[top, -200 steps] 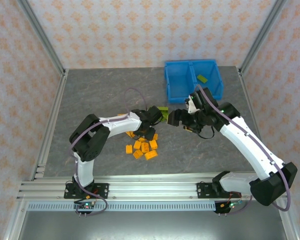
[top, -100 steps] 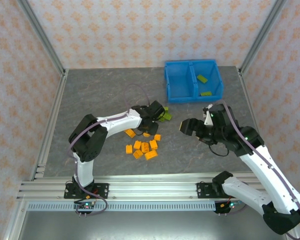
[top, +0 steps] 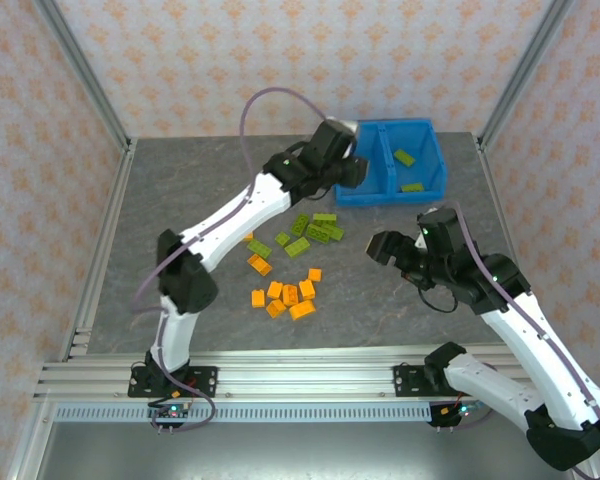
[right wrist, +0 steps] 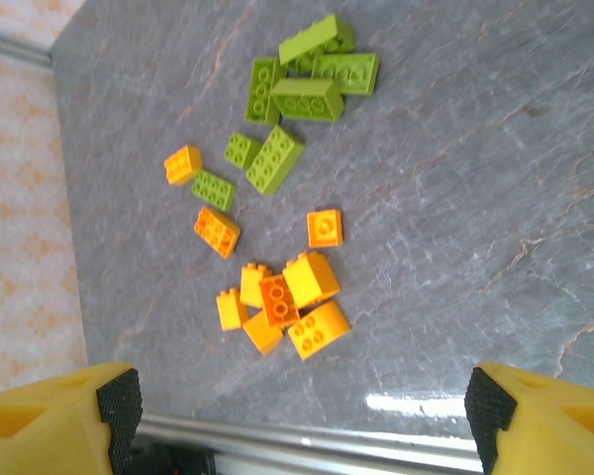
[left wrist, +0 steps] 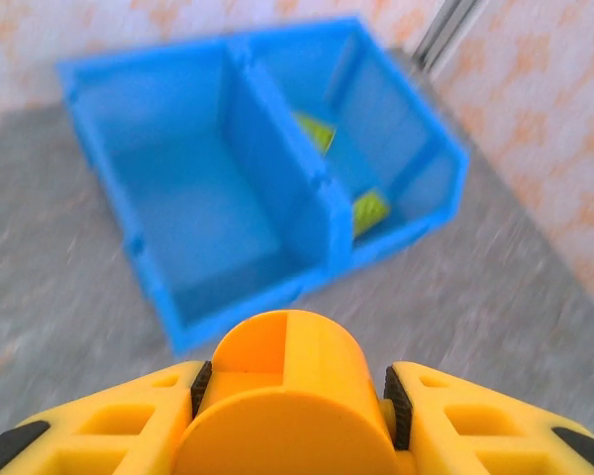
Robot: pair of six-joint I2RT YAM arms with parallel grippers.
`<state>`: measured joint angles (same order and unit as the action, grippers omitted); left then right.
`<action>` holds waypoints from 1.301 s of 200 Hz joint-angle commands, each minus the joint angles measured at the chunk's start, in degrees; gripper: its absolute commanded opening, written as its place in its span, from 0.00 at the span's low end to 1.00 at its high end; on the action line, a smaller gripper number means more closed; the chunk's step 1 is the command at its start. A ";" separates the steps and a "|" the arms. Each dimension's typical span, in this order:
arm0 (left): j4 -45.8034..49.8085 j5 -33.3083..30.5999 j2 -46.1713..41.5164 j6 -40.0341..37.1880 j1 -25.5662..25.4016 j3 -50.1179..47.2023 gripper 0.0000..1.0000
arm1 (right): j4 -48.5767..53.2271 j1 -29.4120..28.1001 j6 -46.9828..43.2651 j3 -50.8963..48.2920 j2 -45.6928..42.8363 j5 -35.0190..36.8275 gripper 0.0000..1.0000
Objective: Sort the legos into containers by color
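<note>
Risk sits in the drop: the left hand [top: 348, 170], clenched on an orange brick [left wrist: 287, 381], hangs at the blue bin's [top: 380, 196] left edge. Released early, the brick could hit the surface [top: 200, 180] or skip the divider [left wrist: 277, 168] onto the lime bricks [top: 405, 157]. The right hand [top: 382, 245] is spread, empty.

We list a bright blue bin [top: 400, 193], lime-green bricks [top: 315, 232] and orange bricks [top: 290, 294] on a grey marbled table [top: 180, 200]. We also list an orange brick [left wrist: 287, 396] between yellow fingers [left wrist: 455, 426] with black pads [left wrist: 586, 447], and cream walls [top: 230, 60] patterned with orange flowers.
</note>
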<state>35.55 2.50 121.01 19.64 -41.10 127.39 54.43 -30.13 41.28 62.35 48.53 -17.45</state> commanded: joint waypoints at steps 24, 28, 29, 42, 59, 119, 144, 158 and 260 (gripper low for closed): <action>3.14 0.31 19.96 -2.41 3.45 23.12 0.34 | -1.35 -0.23 5.52 1.04 -0.57 6.02 0.86; 2.70 0.31 21.31 -2.62 3.63 24.42 0.34 | -1.13 -0.28 5.65 0.96 -0.80 6.28 0.86; 2.56 0.31 21.60 -2.74 3.69 24.72 0.34 | -1.11 -0.28 5.70 0.90 -0.85 6.33 0.86; -0.75 1.14 24.49 -3.91 4.16 25.82 0.34 | -0.63 -0.21 5.91 0.55 -1.50 7.26 0.86; -5.22 5.02 27.62 -6.62 4.27 25.86 0.37 | 0.18 -0.23 5.82 0.41 -1.65 8.16 0.86; -6.92 5.36 32.28 -5.45 4.02 26.85 0.60 | -1.10 -0.26 6.21 -0.14 -0.66 8.05 0.86; -6.04 5.53 30.27 -6.38 3.36 26.81 0.67 | -0.95 -0.28 5.73 -0.04 -0.09 8.53 0.86; -5.14 5.22 28.46 -6.82 3.05 26.87 0.67 | -0.99 -0.20 5.56 -0.04 0.16 8.49 0.86; -8.36 8.46 -18.51 -14.45 4.26 -17.44 0.70 | -3.22 -1.30 -5.57 -3.09 13.22 0.96 0.86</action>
<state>30.92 10.70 116.68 10.13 -37.71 123.26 53.45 -30.26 39.90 60.77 57.80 -12.45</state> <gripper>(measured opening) 0.689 0.857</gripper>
